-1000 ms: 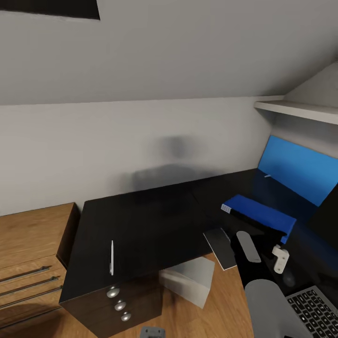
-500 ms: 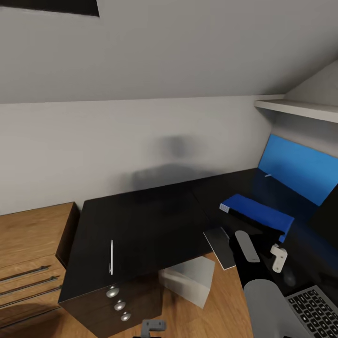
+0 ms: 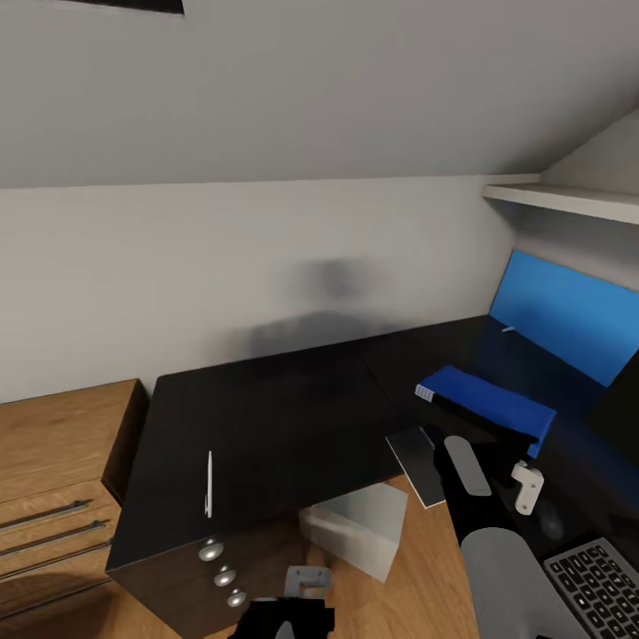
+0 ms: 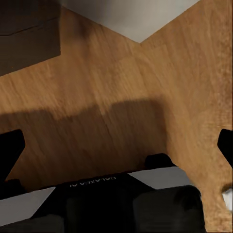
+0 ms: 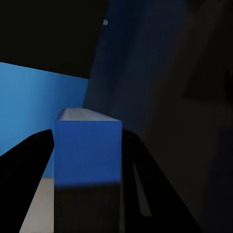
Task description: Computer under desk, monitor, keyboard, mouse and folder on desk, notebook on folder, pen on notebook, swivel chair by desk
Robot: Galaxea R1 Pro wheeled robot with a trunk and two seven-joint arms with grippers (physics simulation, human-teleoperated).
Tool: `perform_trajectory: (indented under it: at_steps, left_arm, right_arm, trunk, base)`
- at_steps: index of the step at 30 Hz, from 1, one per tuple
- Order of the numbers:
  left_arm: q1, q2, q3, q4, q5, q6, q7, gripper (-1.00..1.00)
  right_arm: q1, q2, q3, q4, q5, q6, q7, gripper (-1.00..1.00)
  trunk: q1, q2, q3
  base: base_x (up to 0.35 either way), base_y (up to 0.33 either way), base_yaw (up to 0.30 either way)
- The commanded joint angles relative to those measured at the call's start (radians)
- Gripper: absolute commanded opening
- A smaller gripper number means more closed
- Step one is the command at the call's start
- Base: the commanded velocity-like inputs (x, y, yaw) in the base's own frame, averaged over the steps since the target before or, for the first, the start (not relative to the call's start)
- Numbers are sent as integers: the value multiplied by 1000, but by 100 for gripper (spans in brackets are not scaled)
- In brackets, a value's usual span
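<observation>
From my head camera, the black desk [image 3: 266,417] runs along the white wall and turns the corner to my right. The pen [image 3: 209,484] lies near the desk's front left edge, just above the drawer knobs [image 3: 222,575], well apart from both my claws. The blue notebook [image 3: 484,401] sits over at the right, and my right arm [image 3: 484,524] reaches up to its near end, where my right claw [image 3: 484,426] meets it. A grey folder [image 3: 415,461] pokes out over the desk edge just beside that arm. Behind the notebook stands the monitor [image 3: 564,315], its screen bright blue. The keyboard [image 3: 599,590] shows in the lower right corner. Under the desk stands the pale grey computer [image 3: 355,528] on the wood floor [image 3: 417,577]. My left claw [image 3: 302,590] is low at the bottom edge, in front of the drawers, over the floor.

From my left wrist, my left claw [image 4: 116,145] is spread wide, its dark fingertips [image 4: 9,150] at the two sides, nothing between them. Beyond them there is wood floor [image 4: 160,73], a corner of the computer [image 4: 131,14], and the dark desk side [image 4: 24,39].

From my right wrist, my right claw [image 5: 87,145] has the notebook [image 5: 87,145] between its two dark fingers [image 5: 22,170], which lie close against its sides, clamped on it. The blue screen [image 5: 34,92] glows beyond, and the dark desktop [image 5: 165,97] spreads past it.
</observation>
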Motion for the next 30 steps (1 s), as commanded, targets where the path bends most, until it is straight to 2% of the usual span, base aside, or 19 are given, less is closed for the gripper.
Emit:
perform_trajectory:
  at_steps: [1, 3, 6, 9, 15, 27, 30]
  left_arm:
    - [0, 0, 1, -101, 44, 99, 14, 100]
    - [0, 0, 2, -208, 87, 192, 34, 100]
    - [0, 0, 3, -283, 122, 250, 84, 100]
    - [0, 0, 3, -312, 144, 273, 130, 100]
    - [0, 0, 3, -295, 164, 286, 165, 100]
    - [0, 4, 3, -254, 165, 281, 175, 100]
    - [0, 4, 3, -220, 162, 275, 175, 100]
  right_arm:
    - [-1, 0, -2, -2, 9, 0, -9, -100]
    - [-1, 0, -1, -1, 9, 0, -9, -100]
    - [-1, 1, -1, -2, 9, 0, -9, -100]
    - [-1, 1, -1, -1, 9, 0, -9, -100]
    - [-1, 1, 1, -2, 10, 0, -9, -100]
    - [-1, 0, 3, -4, 10, 0, -10, -100]
    - [-1, 0, 3, -4, 11, 0, -12, -100]
  trunk:
    - [4, -8, -4]
    - [12, -22, -11]
    - [23, -43, -20]
    - [35, -64, -30]
    - [58, -106, -48]
    - [104, -190, -86]
    - [115, -211, -95]
  base:
    - [0, 0, 0]
    - [0, 0, 0]
    - [0, 0, 0]
    - [0, 0, 0]
    - [0, 0, 0]
    - [0, 0, 0]
    - [0, 0, 0]
